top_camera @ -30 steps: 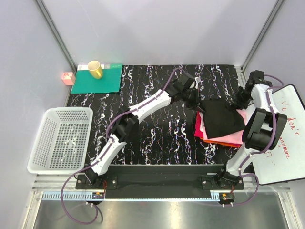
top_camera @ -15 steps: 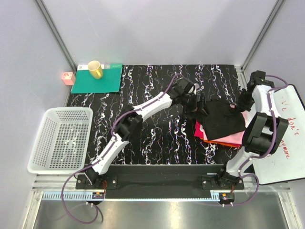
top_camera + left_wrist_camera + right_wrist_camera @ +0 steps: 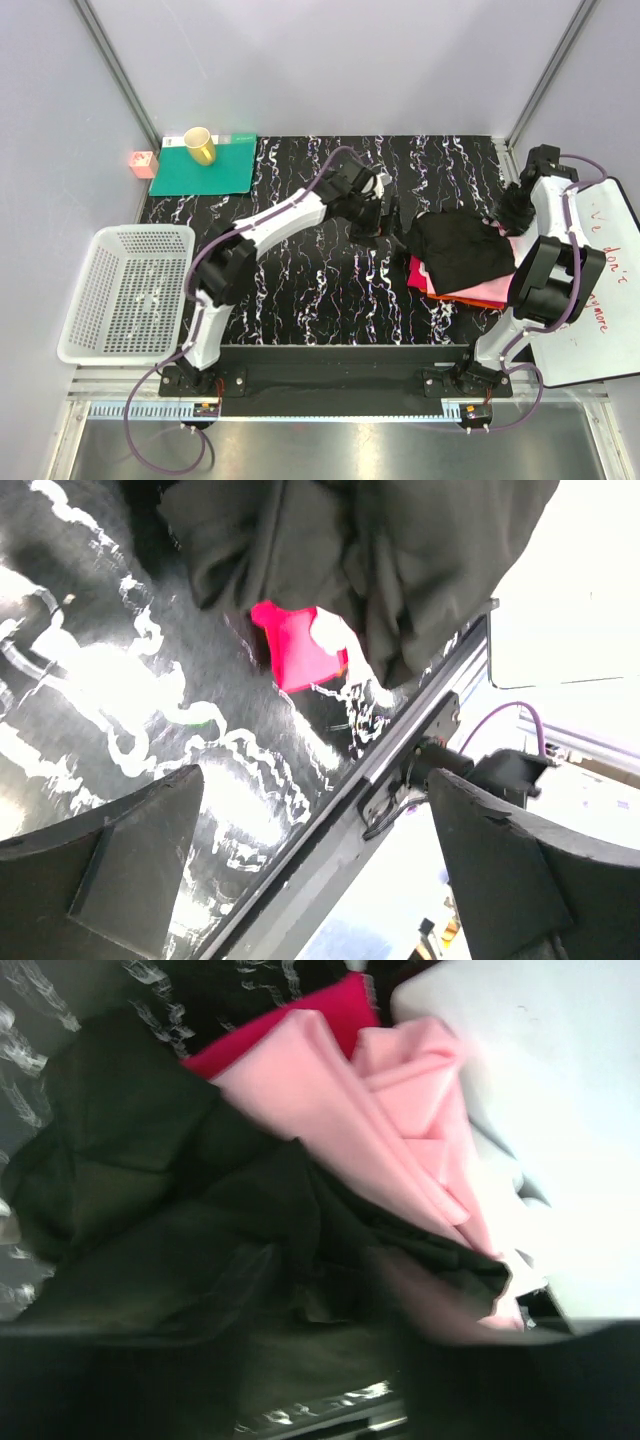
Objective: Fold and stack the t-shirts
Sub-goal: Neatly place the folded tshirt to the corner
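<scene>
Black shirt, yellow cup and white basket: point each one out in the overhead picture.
black shirt point(image 3: 458, 248), top external view, middle of the cloth.
yellow cup point(image 3: 204, 152), top external view, its side wall.
white basket point(image 3: 146, 230), top external view, far rim.

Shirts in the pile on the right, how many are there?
4, all in one pile: black shirt on top, pink shirt beneath, red shirt at the left edge, orange shirt lowest. Others may be hidden underneath.
</scene>
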Robot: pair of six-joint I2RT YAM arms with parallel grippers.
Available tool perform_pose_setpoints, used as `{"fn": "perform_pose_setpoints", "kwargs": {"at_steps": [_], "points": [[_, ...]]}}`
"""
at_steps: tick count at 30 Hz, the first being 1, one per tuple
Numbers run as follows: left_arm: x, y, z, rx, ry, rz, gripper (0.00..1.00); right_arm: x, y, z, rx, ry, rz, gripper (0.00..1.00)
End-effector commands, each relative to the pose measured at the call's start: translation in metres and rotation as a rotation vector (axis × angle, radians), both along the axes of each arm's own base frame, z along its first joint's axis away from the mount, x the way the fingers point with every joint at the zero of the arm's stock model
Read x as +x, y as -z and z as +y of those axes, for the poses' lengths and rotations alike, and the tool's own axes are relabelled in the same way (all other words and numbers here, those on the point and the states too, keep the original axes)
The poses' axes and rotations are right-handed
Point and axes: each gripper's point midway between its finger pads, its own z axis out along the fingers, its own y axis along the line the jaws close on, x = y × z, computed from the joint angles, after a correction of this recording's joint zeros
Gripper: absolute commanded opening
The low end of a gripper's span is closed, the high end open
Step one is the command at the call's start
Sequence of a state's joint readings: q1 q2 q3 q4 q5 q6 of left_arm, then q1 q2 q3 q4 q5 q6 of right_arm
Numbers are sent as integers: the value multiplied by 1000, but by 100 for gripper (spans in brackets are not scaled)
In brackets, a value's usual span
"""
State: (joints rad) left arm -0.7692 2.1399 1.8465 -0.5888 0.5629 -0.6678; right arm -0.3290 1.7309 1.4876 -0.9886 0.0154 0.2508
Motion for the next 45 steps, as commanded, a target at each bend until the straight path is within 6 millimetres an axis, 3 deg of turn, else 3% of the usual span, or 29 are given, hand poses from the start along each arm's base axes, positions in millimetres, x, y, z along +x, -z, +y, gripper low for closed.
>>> {"fn": "perform_pose_setpoints", "kwargs": {"at_steps": [1,3,8,11,12,14,15,16,17,18,19,23,27,31,43,45], "points": [[4,-26,29,-9,3,-114,99,20,-48,21,75,-79,-171,77],[4,-32,38,-2,-6,-142,99,23,-70,31,96,-115,-249,100],[0,-28,49,34,9,-143,99,23,-119,56,139,-216,-426,100],[-6,-19,55,57,11,-132,99,24,-127,87,302,-268,-501,100],[-9,-13,58,68,13,-120,99,20,-121,105,407,-307,-505,100],[-11,-11,61,75,18,-121,99,24,-124,120,500,-334,-553,92],[-13,-8,63,82,18,-115,99,17,-117,137,613,-363,-543,87],[-14,-7,64,87,21,-115,99,22,-120,144,659,-396,-582,73],[-15,-5,65,91,22,-114,99,21,-116,151,705,-396,-567,33],[-15,-2,67,102,21,-111,99,16,-109,160,758,-408,-548,7],[-16,-1,69,112,23,-111,99,16,-107,169,779,-430,-547,0],[-17,2,73,129,26,-110,99,14,-93,194,879,-449,-503,0],[-15,5,76,139,23,-106,99,4,-65,211,951,-450,-436,0],[-15,8,79,154,23,-107,99,2,-37,215,1012,-423,-417,0],[-12,6,90,181,24,-124,99,-4,73,218,1145,-300,-182,0],[-11,3,94,184,22,-129,99,-4,82,218,1153,-286,-159,0]]}}
